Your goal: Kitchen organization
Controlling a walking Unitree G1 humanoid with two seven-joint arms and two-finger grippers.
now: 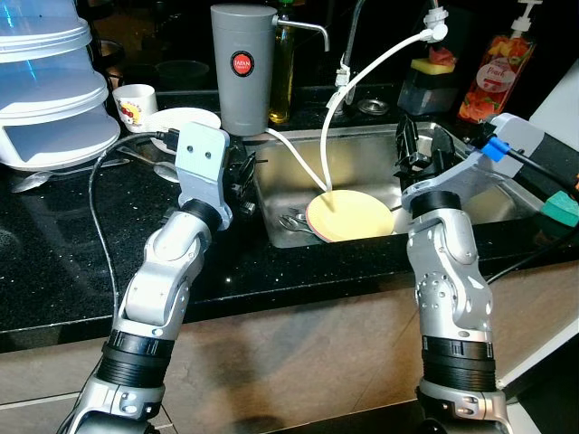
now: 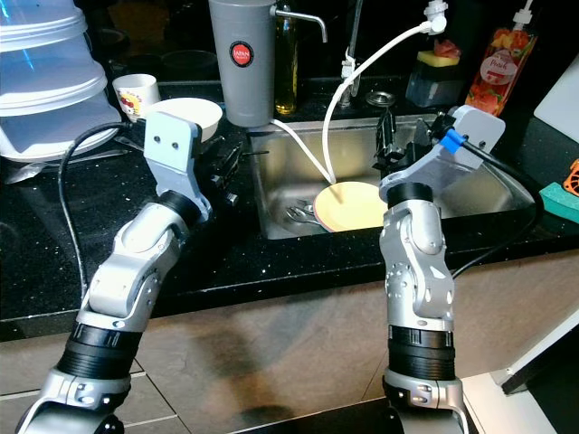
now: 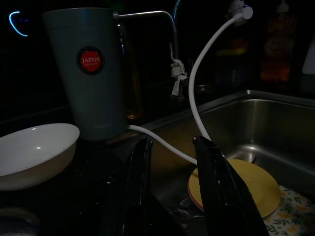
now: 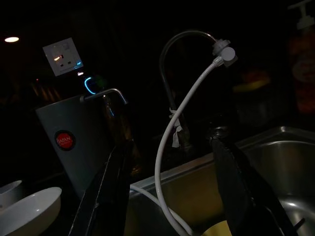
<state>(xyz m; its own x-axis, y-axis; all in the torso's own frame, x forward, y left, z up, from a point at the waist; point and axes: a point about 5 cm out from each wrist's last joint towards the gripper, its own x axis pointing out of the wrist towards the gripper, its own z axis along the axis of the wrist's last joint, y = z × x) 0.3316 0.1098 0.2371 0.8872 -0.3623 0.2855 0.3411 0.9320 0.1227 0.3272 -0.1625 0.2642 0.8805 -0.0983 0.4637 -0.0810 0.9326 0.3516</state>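
Over the sink: I hold both grippers raised, ready to reach in
Left gripper: fingers parted, empty
Right gripper: wide apart, empty
Yellow plate: lying in sink, under white hose

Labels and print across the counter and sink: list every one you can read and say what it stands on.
"JAPAN": on the round red badge of the grey water filter canister; a smaller line beneath it is too small to read.
Label on the orange soap bottle: blurred, unreadable.
Print on the small white cup: a picture with text too small to read.
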